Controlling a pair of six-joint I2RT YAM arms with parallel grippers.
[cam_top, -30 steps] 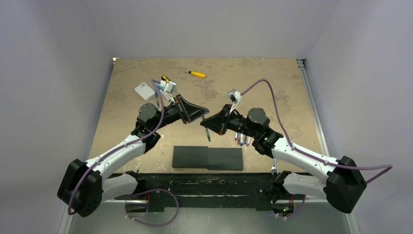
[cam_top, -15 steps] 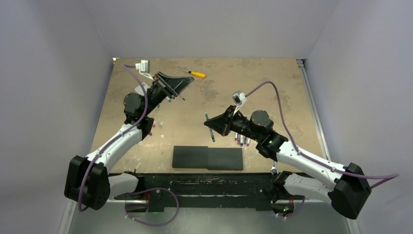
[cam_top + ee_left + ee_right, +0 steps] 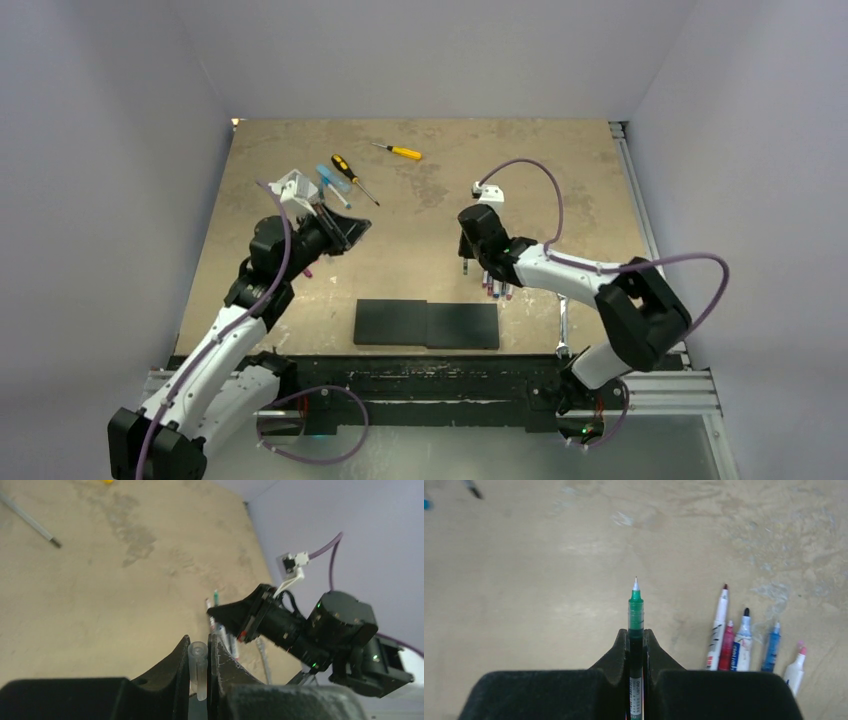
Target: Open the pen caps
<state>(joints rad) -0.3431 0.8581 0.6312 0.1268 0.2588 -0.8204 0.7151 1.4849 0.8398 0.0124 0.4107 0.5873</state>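
left fingers [image 3: 176, 666] are pressed together on a short, pale see-through plastic pen cap [image 3: 198, 672], which stands upright between their tips with its round end toward twelve o'clock. beyond it lies the tan counter [image 3: 100, 580]. whether the cap hangs above the counter or touches it cannot be told here.

right fingers [image 3: 659, 655], in their own view, are clamped on a dark-barrelled pen with a green neck and a bare metal tip [image 3: 635, 612] pointing to twelve o'clock, with no cap on it. at three o'clock a row of five bare-tipped marker pens [image 3: 742, 640] lies side by side on the counter, near the held pen but apart from it.

from above, the left fingers sit at nine o'clock of the counter's middle and the right fingers just toward four o'clock of it, well apart. a black rectangular slab [image 3: 427, 324] lies at six o'clock. a yellow-handled screwdriver [image 3: 398, 151] and a black-and-yellow-handled screwdriver [image 3: 350, 176] lie toward twelve and eleven o'clock. beside the latter are small blue pieces [image 3: 328, 186], too small to tell caps from pens.

this pen looks opened, so setting both parts down seems next. the round cap, pinched only at the tips, could slip or roll away once let go. lowering the pen steeply could jab its fine tip into the counter, and placing it too close could knock the row askew.
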